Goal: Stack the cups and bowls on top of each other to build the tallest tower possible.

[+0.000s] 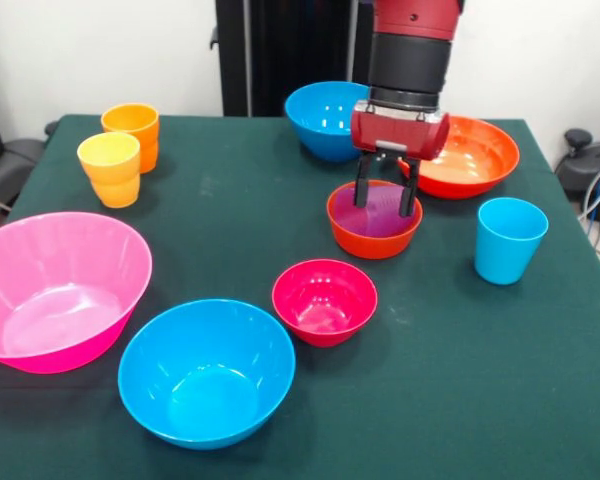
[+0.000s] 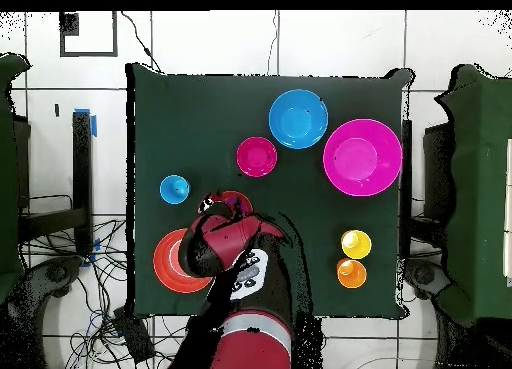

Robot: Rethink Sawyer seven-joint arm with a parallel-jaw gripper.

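My gripper [image 1: 386, 196] hangs over the small orange-red bowl [image 1: 375, 240]. Its fingers [image 1: 362, 190] stand on either side of the translucent purple cup [image 1: 385, 210], which sits low inside that bowl. The jaws are open around the cup. The small magenta bowl [image 1: 324, 300] lies just in front, apart from them. The light blue cup [image 1: 510, 240] stands upright to the right. In the overhead view my arm [image 2: 235, 250] covers most of the small orange-red bowl [image 2: 236, 197] and hides the purple cup.
The wide orange-red bowl [image 1: 475, 155] and a blue bowl [image 1: 325, 118] sit close behind the gripper. A second blue bowl [image 1: 206, 372] and the large pink bowl [image 1: 55, 290] lie at the front left. The yellow-orange cup [image 1: 110, 168] and the orange cup [image 1: 132, 130] stand at the far left.
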